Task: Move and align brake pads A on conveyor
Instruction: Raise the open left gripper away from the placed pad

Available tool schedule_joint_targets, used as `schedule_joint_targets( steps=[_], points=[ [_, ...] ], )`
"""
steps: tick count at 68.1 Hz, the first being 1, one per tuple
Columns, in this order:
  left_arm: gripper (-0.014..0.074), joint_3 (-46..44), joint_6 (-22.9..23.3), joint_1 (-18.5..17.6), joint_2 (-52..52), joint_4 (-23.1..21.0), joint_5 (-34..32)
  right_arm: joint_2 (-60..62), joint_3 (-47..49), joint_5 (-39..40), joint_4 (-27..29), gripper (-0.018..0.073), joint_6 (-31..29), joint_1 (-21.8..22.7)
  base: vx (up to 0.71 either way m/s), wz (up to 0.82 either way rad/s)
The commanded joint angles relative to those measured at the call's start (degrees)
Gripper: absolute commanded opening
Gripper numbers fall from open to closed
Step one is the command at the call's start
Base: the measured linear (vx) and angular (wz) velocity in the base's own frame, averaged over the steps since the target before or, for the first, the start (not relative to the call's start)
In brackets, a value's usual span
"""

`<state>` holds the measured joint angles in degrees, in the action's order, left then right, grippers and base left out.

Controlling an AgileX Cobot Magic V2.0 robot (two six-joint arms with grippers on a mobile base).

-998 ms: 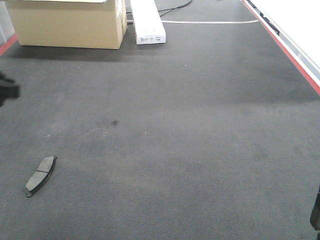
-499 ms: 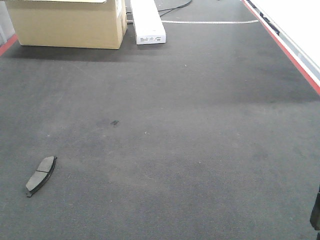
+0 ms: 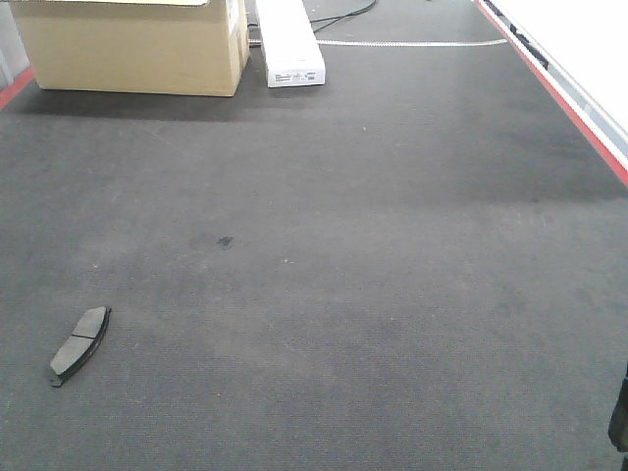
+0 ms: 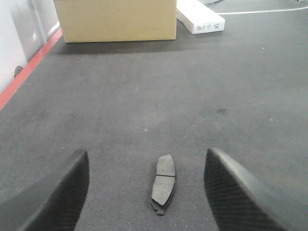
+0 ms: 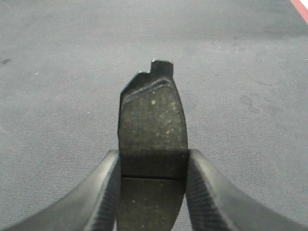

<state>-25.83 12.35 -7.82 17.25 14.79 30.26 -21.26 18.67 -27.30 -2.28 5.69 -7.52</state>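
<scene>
One brake pad lies flat on the dark conveyor at the near left, long axis pointing away and slightly right. In the left wrist view the same brake pad rests on the belt between the wide-apart fingers of my left gripper, which is open and touches nothing. My right gripper is shut on a second brake pad, holding it by its long edges near the centre groove above the conveyor. The pad's notched end points forward. Only a dark sliver of the right arm shows in the front view.
A cardboard box and a long white box stand at the belt's far end, with a cable behind them. A red edge stripe runs along the right side, and another red stripe along the left.
A dark part of the left arm at the front view's left edge one second ago has gone out of that view. The pad on the belt has not moved.
</scene>
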Motion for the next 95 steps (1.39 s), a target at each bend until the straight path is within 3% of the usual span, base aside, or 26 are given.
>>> schedule_joint_targets(
  steps=[1,95],
  points=[
    [0.0481,-1.40,0.24,0.00,0.43,0.56,-3.49,-0.31,1.81,5.53,-0.46,-0.0010,-0.17,0.02,0.00,0.00],
    [0.0481,-1.40,0.24,0.00,0.43,0.51,-3.49,-1.38,1.81,5.95,-0.81,-0.0010,0.31,0.62,0.00,0.00]
  ],
)
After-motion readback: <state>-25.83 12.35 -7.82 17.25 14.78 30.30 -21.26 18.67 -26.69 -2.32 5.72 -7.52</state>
